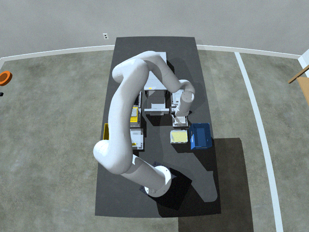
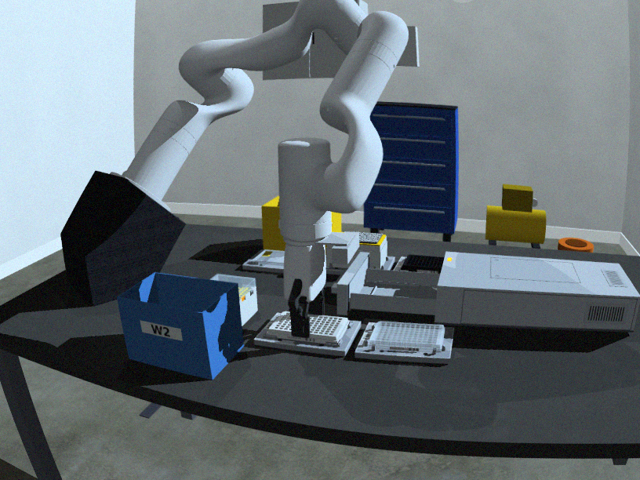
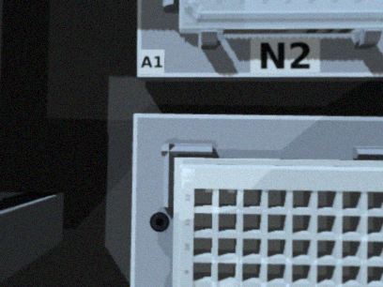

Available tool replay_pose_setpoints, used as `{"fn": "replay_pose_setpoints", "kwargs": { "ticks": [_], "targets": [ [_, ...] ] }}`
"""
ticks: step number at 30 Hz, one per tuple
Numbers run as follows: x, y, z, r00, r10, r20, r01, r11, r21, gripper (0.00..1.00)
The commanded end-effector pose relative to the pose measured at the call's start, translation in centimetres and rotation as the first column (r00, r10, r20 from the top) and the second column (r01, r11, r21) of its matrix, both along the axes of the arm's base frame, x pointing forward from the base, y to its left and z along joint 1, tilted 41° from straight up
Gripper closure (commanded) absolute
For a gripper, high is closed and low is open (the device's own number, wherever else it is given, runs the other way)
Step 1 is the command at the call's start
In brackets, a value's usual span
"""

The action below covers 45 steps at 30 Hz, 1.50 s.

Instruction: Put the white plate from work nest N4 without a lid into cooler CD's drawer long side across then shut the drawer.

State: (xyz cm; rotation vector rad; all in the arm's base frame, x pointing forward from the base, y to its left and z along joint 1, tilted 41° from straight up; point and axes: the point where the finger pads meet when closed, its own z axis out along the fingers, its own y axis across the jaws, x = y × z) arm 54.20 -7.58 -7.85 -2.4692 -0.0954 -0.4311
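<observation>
The white plate [image 2: 311,326] has open square wells and no lid. It lies flat in its work nest [image 2: 304,340], beside the nest marked N2 [image 3: 284,54]. My gripper [image 2: 298,321] reaches straight down over the plate's left part, and its dark fingers are shut on the plate's sides while the plate still sits in the nest. In the wrist view the plate [image 3: 282,225] fills the lower right and no fingers show. The cooler CD [image 2: 537,292] stands behind, its drawer [image 2: 398,289] pulled out and its lamp [image 2: 449,259] lit. From above, my wrist covers only part of the plate [image 1: 180,119].
A lidded clear plate [image 2: 405,336] sits in nest N2 just right of the white plate. The blue bin W2 [image 2: 176,330] stands close on the left, with a box of yellow tips [image 2: 242,298] behind it. More nests and a yellow bin [image 2: 271,222] stand beyond the drawer.
</observation>
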Motion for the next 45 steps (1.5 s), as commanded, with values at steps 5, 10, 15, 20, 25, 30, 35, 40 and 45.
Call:
{"fn": "replay_pose_setpoints", "kwargs": {
  "ticks": [5, 10, 15, 20, 25, 30, 35, 40, 45],
  "targets": [
    [0.07, -0.09, 0.06, 1.000, -0.001, 0.001, 0.001, 1.000, -0.001, 1.00],
    [0.07, -0.08, 0.06, 1.000, -0.001, 0.001, 0.001, 1.000, -0.001, 1.00],
    [0.07, -0.08, 0.06, 1.000, -0.001, 0.001, 0.001, 1.000, -0.001, 1.00],
    [0.07, -0.08, 0.06, 1.000, -0.001, 0.001, 0.001, 1.000, -0.001, 1.00],
    [0.07, -0.08, 0.06, 1.000, -0.001, 0.001, 0.001, 1.000, -0.001, 1.00],
    [0.07, -0.08, 0.06, 1.000, -0.001, 0.001, 0.001, 1.000, -0.001, 1.00],
    [0.07, -0.08, 0.06, 1.000, -0.001, 0.001, 0.001, 1.000, -0.001, 1.00],
    [0.05, -0.13, 0.11, 1.000, -0.001, 0.002, 0.001, 1.000, -0.001, 1.00],
    [-0.04, -0.32, 0.36, 1.000, -0.001, 0.002, 0.001, 1.000, -0.001, 1.00]
  ]
}}
